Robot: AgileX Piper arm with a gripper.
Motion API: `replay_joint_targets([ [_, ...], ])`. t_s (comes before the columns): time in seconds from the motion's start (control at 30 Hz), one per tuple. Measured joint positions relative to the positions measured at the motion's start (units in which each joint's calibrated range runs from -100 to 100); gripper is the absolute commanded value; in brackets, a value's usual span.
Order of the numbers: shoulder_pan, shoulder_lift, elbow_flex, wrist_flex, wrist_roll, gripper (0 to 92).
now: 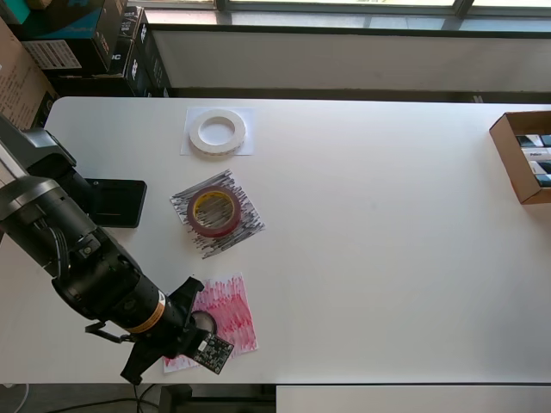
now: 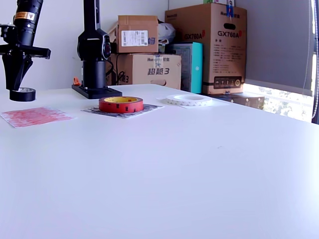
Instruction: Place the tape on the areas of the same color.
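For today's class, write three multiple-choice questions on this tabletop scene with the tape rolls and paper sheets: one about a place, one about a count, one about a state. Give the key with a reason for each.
1. Where does the red tape roll lie?
A. On the black-scribbled sheet
B. On the red-scribbled sheet
C. On the plain white sheet

2. How many tape rolls are in sight?
A. One
B. Two
C. Three

3. What is the state of the black tape roll?
A. Flat on the red-scribbled sheet
B. Held in the gripper, above the table
C. Stacked on the white tape roll

Key: 1 A, the overhead view shows the red roll ringed by black scribble. 2 C, there are red, white and black rolls. 3 B, the exterior view shows the black roll in the gripper, clear of the table.
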Motion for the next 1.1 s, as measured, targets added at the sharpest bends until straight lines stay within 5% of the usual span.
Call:
replay_joint_targets([
  [0.57,-0.4,0.1,1.1,0.2,0.0,1.2],
  [1.1,10.3,-0.5,-2.6,0.3,0.9,1.0],
])
